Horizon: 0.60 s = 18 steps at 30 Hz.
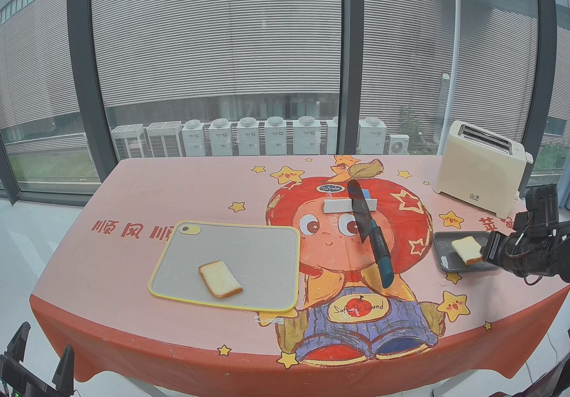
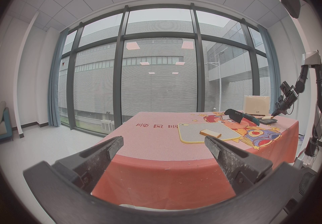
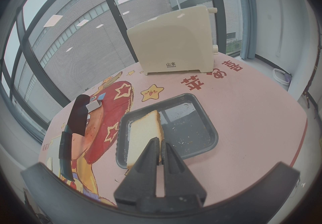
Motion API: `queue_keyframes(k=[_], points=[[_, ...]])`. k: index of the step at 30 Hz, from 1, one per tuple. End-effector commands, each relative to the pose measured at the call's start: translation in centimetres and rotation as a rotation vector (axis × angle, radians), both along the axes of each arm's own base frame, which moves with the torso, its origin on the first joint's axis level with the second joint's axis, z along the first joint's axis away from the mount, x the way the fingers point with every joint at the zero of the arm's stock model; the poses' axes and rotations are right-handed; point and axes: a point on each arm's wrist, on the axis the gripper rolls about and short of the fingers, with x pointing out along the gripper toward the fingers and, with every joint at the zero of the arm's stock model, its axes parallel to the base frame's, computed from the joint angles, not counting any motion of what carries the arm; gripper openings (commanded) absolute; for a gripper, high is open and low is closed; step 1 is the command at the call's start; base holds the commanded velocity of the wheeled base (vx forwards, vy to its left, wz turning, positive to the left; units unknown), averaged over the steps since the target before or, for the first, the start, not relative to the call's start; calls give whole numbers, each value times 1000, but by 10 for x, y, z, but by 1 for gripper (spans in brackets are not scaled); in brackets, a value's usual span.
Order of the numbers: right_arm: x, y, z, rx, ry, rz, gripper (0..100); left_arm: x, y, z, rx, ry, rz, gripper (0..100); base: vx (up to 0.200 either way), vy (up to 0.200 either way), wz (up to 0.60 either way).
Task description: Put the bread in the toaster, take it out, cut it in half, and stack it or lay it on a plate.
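Looks like the bread is already cut and a piece is being laid on the tray, imo. The right fingers (image 3: pixel 150 162) are pressed almost together, pinching the edge of a piece of bread (image 3: pixel 142 137) that sits in the dark tray (image 3: pixel 198 129) at about 3 o'clock on the counter (image 1: pixel 148 190). The toaster (image 3: pixel 174 40) stands just behind the tray at roughly 2 o'clock, slots facing up.

Next move, I'd guess, is to open the fingers and leave the piece in the tray. It's a thin grip on soft bread, so it could sag or slip.

The left fingers (image 2: pixel 97 157) are spread wide with nothing in them, hanging off the near edge around 7 o'clock. A second piece (image 1: pixel 220 279) lies flat on the cutting board (image 1: pixel 249 255) at 8 o'clock. The knife (image 1: pixel 371 232) is mid-counter, blade propped on a small white block (image 1: pixel 339 206).

The counter has a pink cartoon cloth with stars. Behind it, tall windows (image 1: pixel 219 30) look onto a grey building.
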Motion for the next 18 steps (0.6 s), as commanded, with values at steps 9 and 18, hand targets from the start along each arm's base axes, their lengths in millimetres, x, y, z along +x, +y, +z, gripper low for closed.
queue_keyframes(k=[9, 18], points=[[6, -4, -1, 27, 2, -40, 0, 1, 0, -5, 0, 19, 0, 100, 0, 0, 0], [10, -4, -4, 34, 11, -52, 0, 1, 0, -5, 0, 19, 0, 100, 0, 0, 0]])
